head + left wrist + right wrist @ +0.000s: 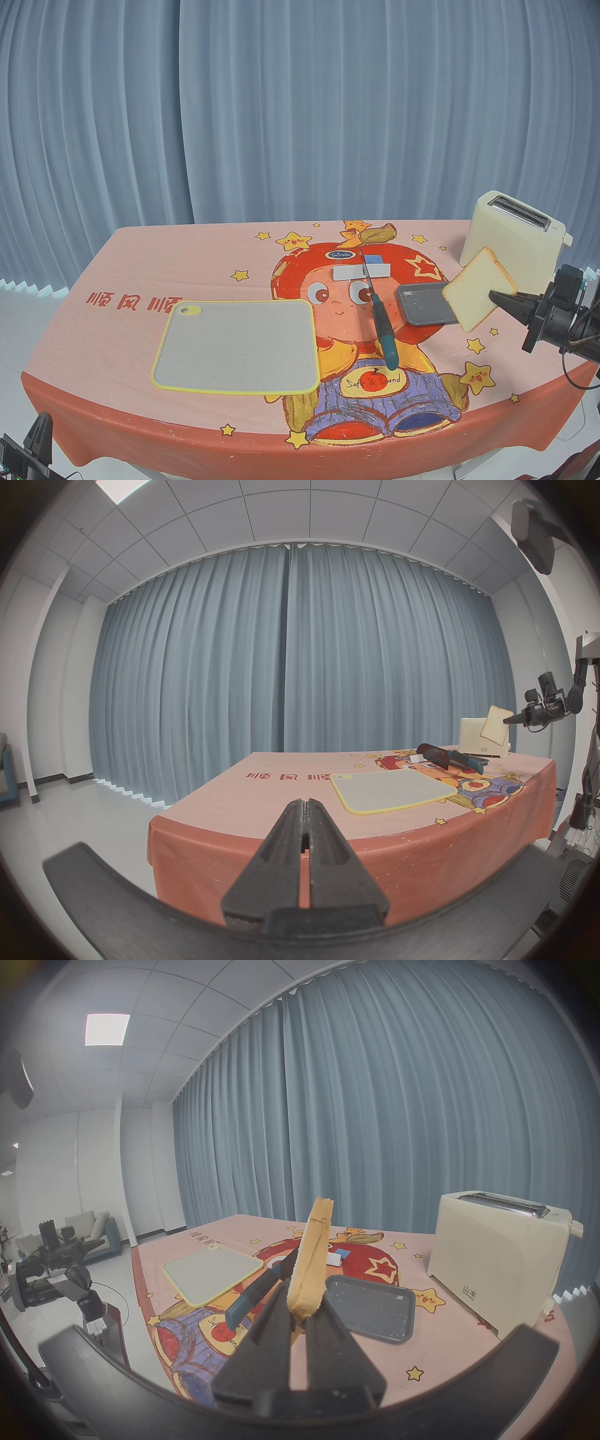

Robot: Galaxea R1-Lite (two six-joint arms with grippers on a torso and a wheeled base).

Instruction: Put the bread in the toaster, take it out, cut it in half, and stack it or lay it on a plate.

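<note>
Bread (478,289): a square slice, pale crumb with a tan crust. It was held up in the air and tilted so one corner pointed down. It hung over the 3 o'clock edge of the tray and at 7 o'clock from the toaster, touching neither.
Right jaws: black tapered fingers, clamped on the slice's lower edge and coming in from the bench's 3 o'clock side.
Left jaws: black wedge-shaped fingers pressed together with nothing between them, low off the bench's 7 o'clock corner.
Toaster (514,240): a cream, smooth-sided box with rounded edges and a metal-lined slot on top. It stood upright at 2 o'clock on the bench.
Tray (427,304): dark grey, flat and rectangular with rounded corners and a shallow rim. It lay at 3 o'clock from the knife, just beside it.
Knife (381,319): a teal handle pointed to 6 o'clock and a dark narrow blade to 12. It lay near the middle of the bench, its blade crossing a small white and blue block (361,270).
Cutting board (237,345): a pale grey, matte slab with rounded corners and a yellow-green rim. A hang hole sat at its 10 o'clock corner. It lay flat at 8 o'clock on the bench.
Bench (156,262): covered in a pink cloth printed with a cartoon figure and yellow stars.
Curtain (300,106): blue-grey, in soft vertical folds, beyond the bench's 12 o'clock edge.
</note>
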